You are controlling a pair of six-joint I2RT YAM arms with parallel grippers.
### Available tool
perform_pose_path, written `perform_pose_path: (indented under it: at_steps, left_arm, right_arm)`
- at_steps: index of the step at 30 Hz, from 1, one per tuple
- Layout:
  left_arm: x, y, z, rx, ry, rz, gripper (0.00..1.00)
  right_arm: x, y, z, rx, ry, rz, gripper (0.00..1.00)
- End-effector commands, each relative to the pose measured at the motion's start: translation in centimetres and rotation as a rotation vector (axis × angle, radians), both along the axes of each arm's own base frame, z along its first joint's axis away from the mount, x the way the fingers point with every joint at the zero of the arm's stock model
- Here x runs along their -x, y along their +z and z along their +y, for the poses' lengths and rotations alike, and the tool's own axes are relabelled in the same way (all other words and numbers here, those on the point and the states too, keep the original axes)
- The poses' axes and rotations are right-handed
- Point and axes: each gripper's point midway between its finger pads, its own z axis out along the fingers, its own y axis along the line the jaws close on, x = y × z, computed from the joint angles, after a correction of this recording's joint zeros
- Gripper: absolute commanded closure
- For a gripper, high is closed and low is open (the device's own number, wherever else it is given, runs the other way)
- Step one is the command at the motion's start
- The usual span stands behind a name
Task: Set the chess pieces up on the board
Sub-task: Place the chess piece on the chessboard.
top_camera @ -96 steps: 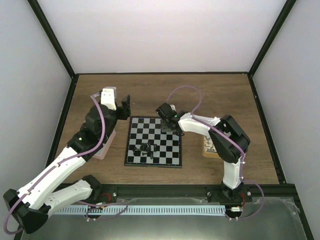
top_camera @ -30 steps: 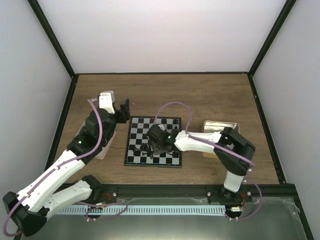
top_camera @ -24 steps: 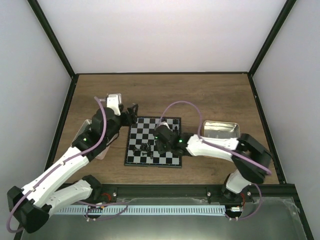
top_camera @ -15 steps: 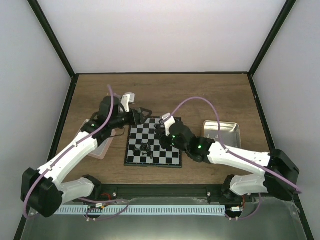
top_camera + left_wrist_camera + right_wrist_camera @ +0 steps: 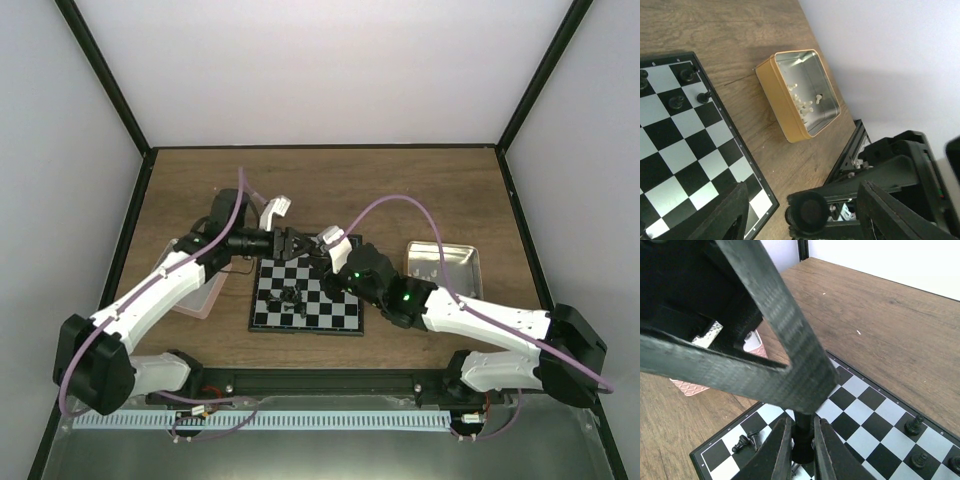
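Observation:
The board [image 5: 340, 300] lies mid-table with a cluster of black chess pieces [image 5: 290, 297] on it. Some lie on their sides [image 5: 742, 441]; others stand near an edge [image 5: 915, 425] [image 5: 687, 75]. My right gripper [image 5: 802, 424] is shut on a tipped black chess piece [image 5: 802, 440] held above the board. In the top view the right gripper [image 5: 322, 252] meets my left gripper [image 5: 295, 243] over the board's far edge. The left gripper [image 5: 804, 197] is open, and the held piece's round base [image 5: 810, 215] shows between its fingers [image 5: 730, 215]. One left finger [image 5: 780, 330] crosses the piece's top.
A tan tray [image 5: 800, 95] [image 5: 443, 265] holding cream-white pieces sits right of the board. Left of the board is a pink tray [image 5: 195, 290] [image 5: 695, 385], partly under the left arm. The enclosure's black frame and white walls surround the table.
The left gripper swung right from the pink tray to the board's far edge. The right gripper lifted from the board's middle to meet it, still shut on the black piece.

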Motion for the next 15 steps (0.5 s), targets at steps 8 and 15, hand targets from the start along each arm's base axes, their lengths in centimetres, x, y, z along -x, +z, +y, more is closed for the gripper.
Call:
perform_pose_path:
  at_steps: [8, 15]
  left_arm:
    - [0.16, -1.03, -0.60, 0.006, -0.068, 0.048, 0.66]
    - [-0.45, -0.38, -0.51, 0.023, -0.049, 0.016, 0.85]
  right_arm:
    - [-0.31, 1.16, 0.58, -0.006, 0.011, -0.033, 0.94]
    - [-0.55, 1.98, 0.26, -0.060, -0.033, 0.036, 0.72]
